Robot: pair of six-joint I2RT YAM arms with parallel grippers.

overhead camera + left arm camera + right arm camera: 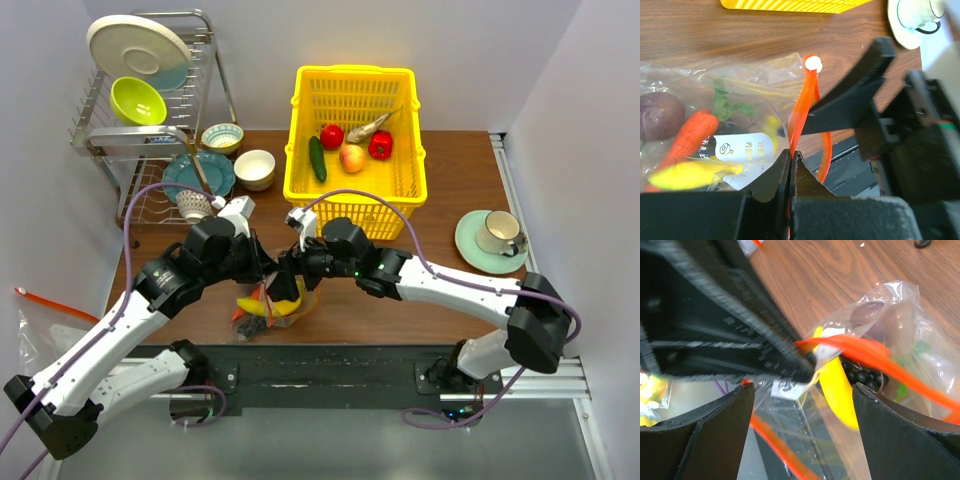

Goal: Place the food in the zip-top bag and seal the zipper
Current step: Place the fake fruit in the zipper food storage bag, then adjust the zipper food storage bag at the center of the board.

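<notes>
The zip-top bag (268,305) lies at the table's near edge between both arms. It holds a yellow banana (835,385), dark grapes (862,375), an orange carrot (690,132) and a dark purple piece (660,115). My left gripper (791,156) is shut on the red-orange zipper (802,105), below its white end piece (813,63). My right gripper (802,387) is open, its jaws spread over the bag's mouth, one zipper strip (865,352) running across above them. The cucumber (317,158), apple (332,135), peach (352,158), red pepper (380,146) and grey-beige piece (368,127) lie in the yellow basket (355,195).
A dish rack (150,100) with a plate and green bowl stands at the back left, with bowls (254,168) beside it. A cup on a green saucer (497,238) sits at the right. Another flat clear bag (40,310) lies off the left edge.
</notes>
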